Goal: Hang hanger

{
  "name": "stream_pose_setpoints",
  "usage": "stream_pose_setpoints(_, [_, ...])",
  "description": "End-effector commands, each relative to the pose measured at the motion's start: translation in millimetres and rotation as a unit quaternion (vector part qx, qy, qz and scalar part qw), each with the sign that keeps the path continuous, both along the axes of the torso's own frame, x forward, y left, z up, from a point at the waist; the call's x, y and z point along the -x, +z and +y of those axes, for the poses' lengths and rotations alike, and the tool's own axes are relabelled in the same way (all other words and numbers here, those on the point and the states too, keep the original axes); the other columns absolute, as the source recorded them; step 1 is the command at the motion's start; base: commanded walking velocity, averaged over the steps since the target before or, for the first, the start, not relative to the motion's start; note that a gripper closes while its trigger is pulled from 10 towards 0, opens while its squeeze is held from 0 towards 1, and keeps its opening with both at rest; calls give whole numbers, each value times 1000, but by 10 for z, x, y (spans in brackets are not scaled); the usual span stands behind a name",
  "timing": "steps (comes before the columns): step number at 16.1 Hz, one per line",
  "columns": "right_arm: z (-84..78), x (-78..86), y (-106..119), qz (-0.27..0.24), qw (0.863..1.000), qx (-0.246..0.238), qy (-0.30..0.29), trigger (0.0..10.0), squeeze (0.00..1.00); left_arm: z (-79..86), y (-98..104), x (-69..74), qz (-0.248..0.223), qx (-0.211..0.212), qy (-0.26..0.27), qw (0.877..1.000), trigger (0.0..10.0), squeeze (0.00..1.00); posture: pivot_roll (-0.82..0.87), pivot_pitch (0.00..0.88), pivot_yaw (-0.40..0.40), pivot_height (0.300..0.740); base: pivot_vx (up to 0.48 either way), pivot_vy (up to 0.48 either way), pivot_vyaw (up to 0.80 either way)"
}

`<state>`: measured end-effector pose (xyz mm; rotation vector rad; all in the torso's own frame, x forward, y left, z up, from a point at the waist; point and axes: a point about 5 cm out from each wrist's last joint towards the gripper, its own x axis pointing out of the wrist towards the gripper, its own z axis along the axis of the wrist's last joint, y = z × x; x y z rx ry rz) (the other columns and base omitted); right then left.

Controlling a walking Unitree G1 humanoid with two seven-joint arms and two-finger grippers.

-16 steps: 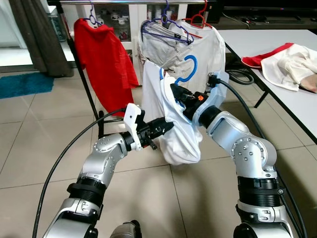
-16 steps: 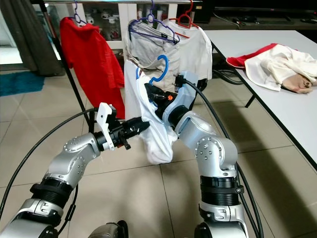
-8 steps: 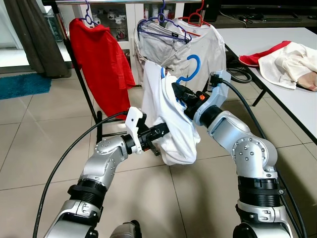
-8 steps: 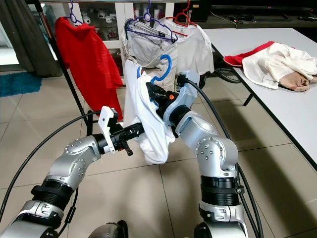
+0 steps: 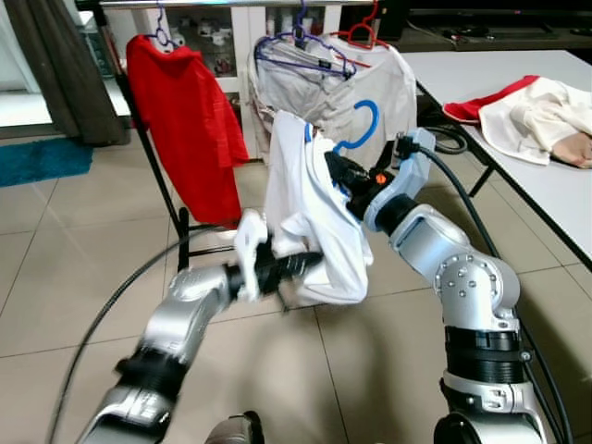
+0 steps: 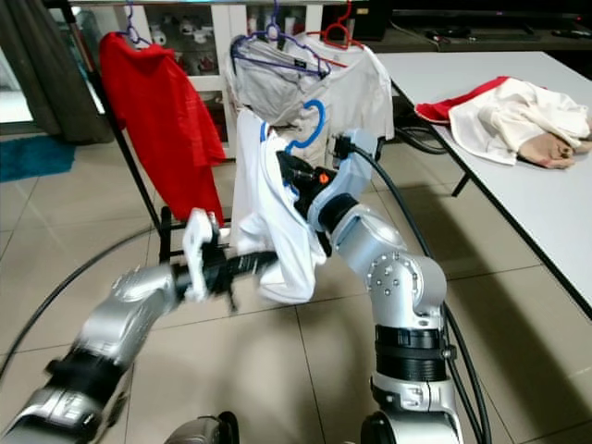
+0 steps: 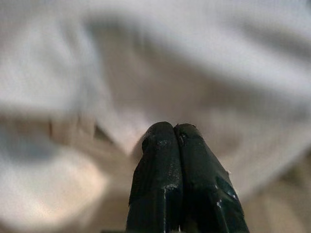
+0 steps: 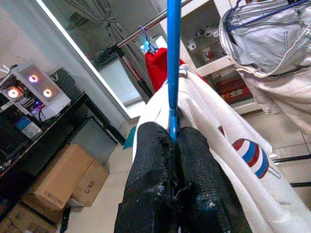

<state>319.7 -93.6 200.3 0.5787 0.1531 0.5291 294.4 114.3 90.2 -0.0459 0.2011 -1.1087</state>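
A blue hanger (image 5: pixel 367 128) carries a white T-shirt (image 5: pixel 294 190) with a small striped print (image 8: pixel 250 151). My right gripper (image 5: pixel 337 175) is shut on the hanger's neck (image 8: pixel 171 97), just below the hook, and holds it up in front of the clothes rail (image 5: pixel 213 4). The hook is below the rail and apart from it. My left gripper (image 5: pixel 313 263) is shut, blurred, with its tips against the shirt's lower hem; in the left wrist view its fingers (image 7: pixel 160 145) are pressed together before white cloth.
On the rail hang a red shirt (image 5: pixel 183 111), grey garments on purple hangers (image 5: pixel 301 79) and a white shirt on a red hanger (image 5: pixel 393 83). A white table (image 5: pixel 527 176) with a heap of clothes (image 5: pixel 523 106) stands at the right. Tiled floor lies below.
My left arm has moved slightly down and back towards me and is now blurred, its gripper at the shirt's hem. The right gripper has kept the hanger at about the same height.
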Motion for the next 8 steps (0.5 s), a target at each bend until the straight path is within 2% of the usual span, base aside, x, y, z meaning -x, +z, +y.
stream_pose_setpoints(1, [-10, -14, 84, -16, 1000, -14, -3, 10000, 0, 101, 106, -76, -51, -25, 41, 998, 0, 0, -54, 42, 6, 740, 0, 0, 0])
stream_pose_setpoints(2, [-6, -13, 87, -15, 1000, -16, -1, 10000, 0, 147, 143, -104, -67, -18, 62, 996, 0, 0, -54, 42, 6, 740, 0, 0, 0])
stream_pose_setpoints(3, [3, -12, 92, -15, 1000, -20, 2, 10000, 0, 220, 224, -153, -95, 5, 102, 990, 1216, 0, -51, 44, 5, 740, 0, 0, 0])
stream_pose_setpoints(4, [20, -7, 105, -15, 1000, -25, 8, 10000, 0, 273, 325, -163, -118, 47, 113, 985, 10000, 1000, -46, 47, 2, 740, 0, 0, 0])
stream_pose_setpoints(6, [58, 5, 125, -16, 999, -27, 17, 10000, 0, 313, 348, -153, -126, 73, 116, 983, 10000, 1000, -46, 47, 2, 740, 0, 0, 0])
stream_pose_setpoints(8, [86, 15, 152, -19, 999, -28, 24, 10000, 0, 352, 302, -181, -136, 52, 124, 982, 10000, 1000, -54, 52, 1, 740, 0, 0, 0])
